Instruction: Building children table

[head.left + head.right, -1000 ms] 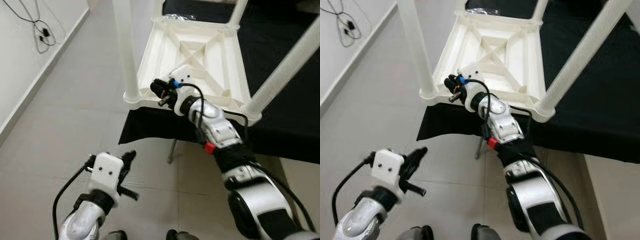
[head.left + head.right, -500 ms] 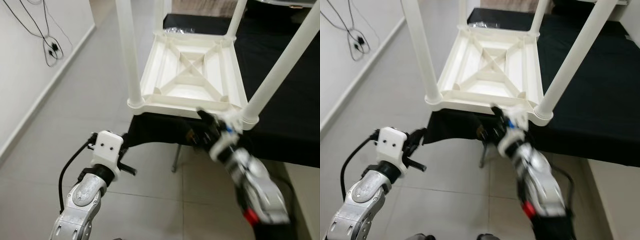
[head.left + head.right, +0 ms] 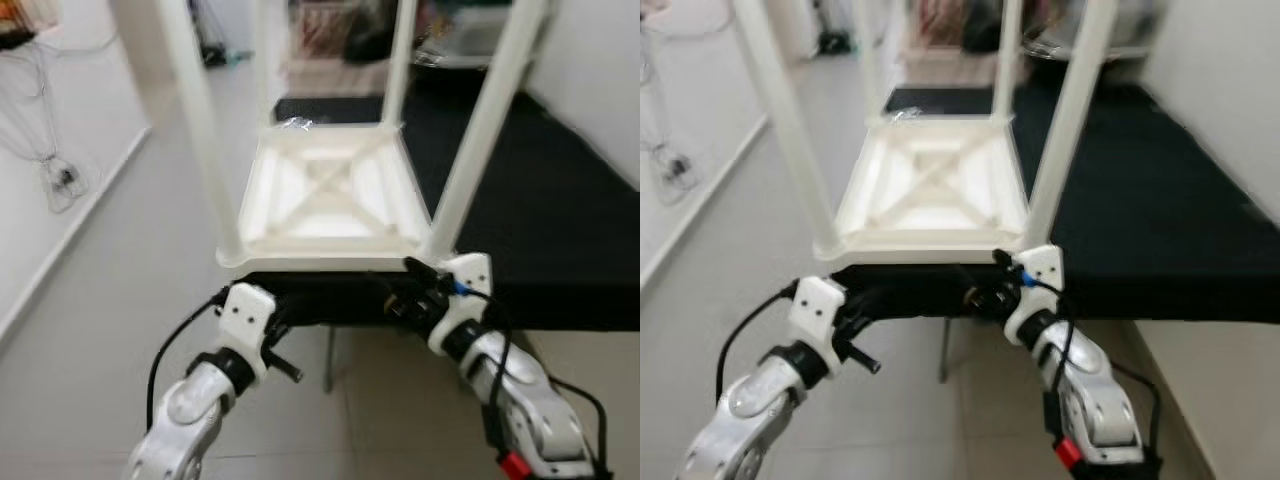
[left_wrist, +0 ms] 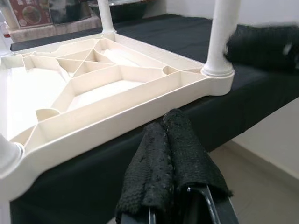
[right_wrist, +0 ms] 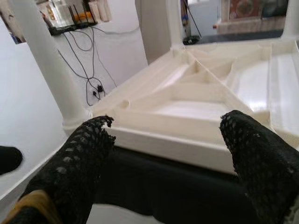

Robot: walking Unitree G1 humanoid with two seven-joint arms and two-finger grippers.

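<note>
A white plastic children's table (image 3: 320,255) lies upside down on a black-covered surface, its legs pointing up. The ribbed underside (image 4: 93,88) faces me. My left gripper (image 4: 166,123) hovers just below the front edge near the front-left leg (image 3: 205,140), fingers pressed together with nothing between them. My right gripper (image 5: 166,122) sits at the front edge near the front-right leg (image 3: 480,130), open wide, with the table's rim (image 5: 177,140) ahead of its fingers and not touched.
The black cloth (image 3: 560,220) stretches to the right and far side. A thin metal support leg (image 3: 330,360) stands under the covered surface. Cables (image 3: 55,175) hang on the left wall. Blurred clutter lies behind. Grey tiled floor (image 3: 110,300) opens to the left.
The camera tilted up. My right gripper came off the table's underside and moved to the front-right corner. My left arm rose toward the front edge and its fingers stayed closed.
</note>
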